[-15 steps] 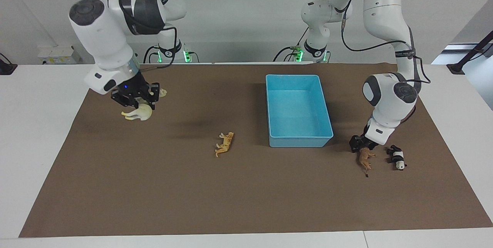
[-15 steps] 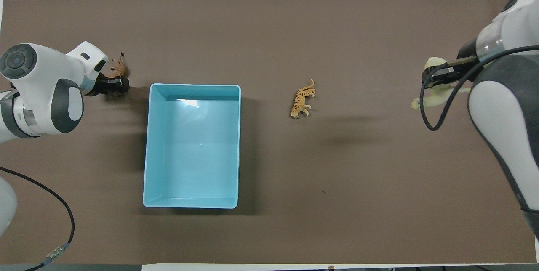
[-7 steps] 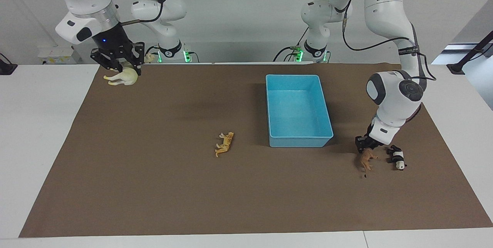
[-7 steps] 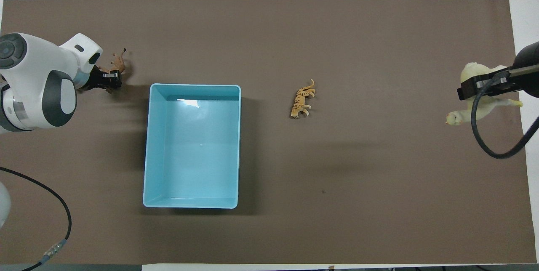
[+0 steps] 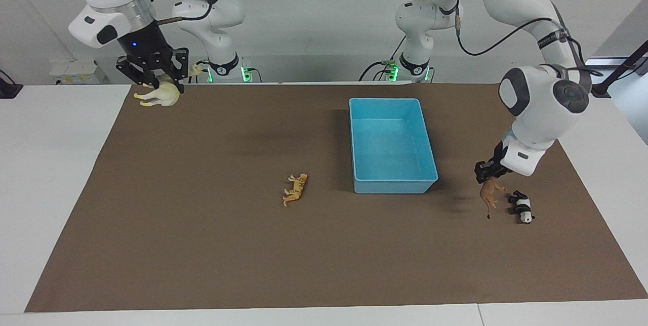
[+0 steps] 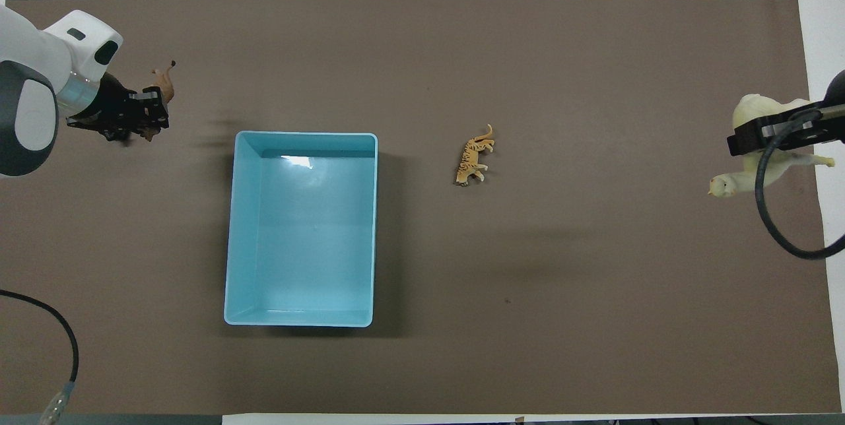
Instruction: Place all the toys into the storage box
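My right gripper (image 5: 152,79) is shut on the cream-yellow toy animal and holds it high over the mat's edge at the right arm's end; the toy animal also shows in the overhead view (image 6: 766,164). My left gripper (image 5: 487,175) is shut on the brown lion (image 5: 489,194) and holds it just above the mat beside the black-and-white panda (image 5: 521,206); the lion's tail end shows in the overhead view (image 6: 165,85). The panda lies on the mat and is hidden in the overhead view. The orange tiger (image 5: 295,189) lies on its side between the arms. The light blue storage box (image 5: 354,138) holds nothing.
A brown mat (image 5: 202,245) covers the white table (image 5: 50,164). The box (image 6: 236,227) stands toward the left arm's end, the tiger (image 6: 474,156) beside it toward the right arm's end. Arm cables hang near both ends.
The right gripper has lifted the cream-yellow toy animal off the mat and carried it up toward the robots. The left gripper has closed on the lion and raised it off the mat.
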